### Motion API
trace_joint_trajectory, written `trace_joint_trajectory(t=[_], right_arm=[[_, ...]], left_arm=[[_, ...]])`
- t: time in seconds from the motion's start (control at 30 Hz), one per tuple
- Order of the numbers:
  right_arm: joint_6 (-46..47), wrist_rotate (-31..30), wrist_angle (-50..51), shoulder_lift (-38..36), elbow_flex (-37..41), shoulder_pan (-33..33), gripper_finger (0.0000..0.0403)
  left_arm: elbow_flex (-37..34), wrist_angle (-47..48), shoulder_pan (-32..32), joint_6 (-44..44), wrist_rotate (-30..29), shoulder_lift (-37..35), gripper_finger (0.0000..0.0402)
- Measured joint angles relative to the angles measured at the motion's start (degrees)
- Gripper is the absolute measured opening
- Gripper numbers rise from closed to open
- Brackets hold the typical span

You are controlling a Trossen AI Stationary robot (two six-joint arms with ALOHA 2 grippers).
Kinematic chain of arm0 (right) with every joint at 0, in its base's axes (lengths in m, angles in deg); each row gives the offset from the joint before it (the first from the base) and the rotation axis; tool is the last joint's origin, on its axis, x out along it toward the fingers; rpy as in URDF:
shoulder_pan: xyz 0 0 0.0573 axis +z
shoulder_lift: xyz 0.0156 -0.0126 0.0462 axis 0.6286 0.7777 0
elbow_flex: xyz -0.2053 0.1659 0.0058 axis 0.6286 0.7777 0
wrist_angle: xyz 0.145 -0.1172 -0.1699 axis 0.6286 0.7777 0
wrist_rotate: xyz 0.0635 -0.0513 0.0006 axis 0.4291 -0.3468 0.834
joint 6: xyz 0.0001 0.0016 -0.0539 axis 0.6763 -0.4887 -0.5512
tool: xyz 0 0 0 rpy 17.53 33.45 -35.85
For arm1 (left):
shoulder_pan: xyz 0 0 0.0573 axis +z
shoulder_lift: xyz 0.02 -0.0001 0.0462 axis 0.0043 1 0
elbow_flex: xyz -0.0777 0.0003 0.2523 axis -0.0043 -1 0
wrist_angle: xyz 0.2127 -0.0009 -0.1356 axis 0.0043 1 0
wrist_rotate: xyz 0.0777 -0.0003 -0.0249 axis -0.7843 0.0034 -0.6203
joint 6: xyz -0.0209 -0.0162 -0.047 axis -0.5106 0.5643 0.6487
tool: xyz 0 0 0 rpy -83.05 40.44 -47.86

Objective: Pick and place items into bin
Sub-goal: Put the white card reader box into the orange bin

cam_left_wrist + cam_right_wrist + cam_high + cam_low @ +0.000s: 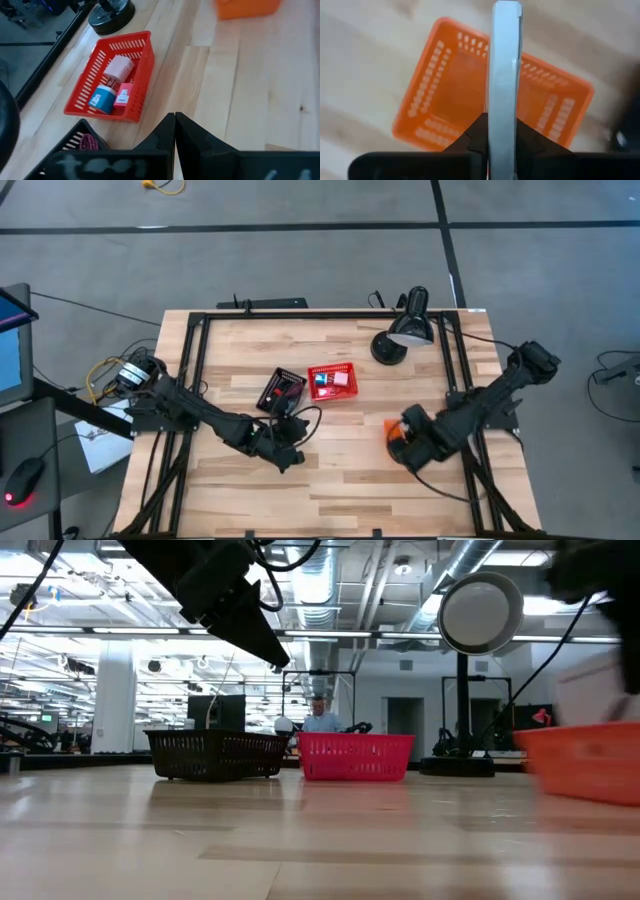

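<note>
My right gripper (503, 131) is shut on a flat white card (506, 60), seen edge-on, above an orange basket (455, 85) at the table's right (393, 429). My left gripper (175, 125) is shut and empty, above the table just near of a black basket (280, 390) and a red basket (332, 382). The red basket (112, 80) holds a pink block (119, 69), a blue cube (102, 98) and a red-pink piece (123, 95). A maroon cord (90, 142) lies in the black basket. My right gripper pinches the white card's lower part (504, 125) between its two fingers, one on each flat face. The card stands on edge, reaching out past the fingertips, lifted clear above the orange basket.
A black desk lamp (405, 330) stands at the table's far right; its round head shows in the low view (481, 612). The black basket (215, 753), the red basket (355, 757) and the orange basket (585, 762) stand on the wooden tabletop. Bare wood lies along the near edge.
</note>
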Motion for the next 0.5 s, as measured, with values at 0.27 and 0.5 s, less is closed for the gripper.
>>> trace_joint_trajectory(t=[0.27, 0.5], right_arm=[[-4.26, -2.4, -2.63, -0.57, 0.02, -8.35, 0.0054], [-6.41, -2.07, -6.68, -0.6, 0.02, -12.29, 0.0081]], left_arm=[[0.0, 0.01, 0.67, -2.09, 0.0, 0.0, 0.0], [0.0, 0.05, 0.65, -2.11, 0.1, 0.0, 0.0]])
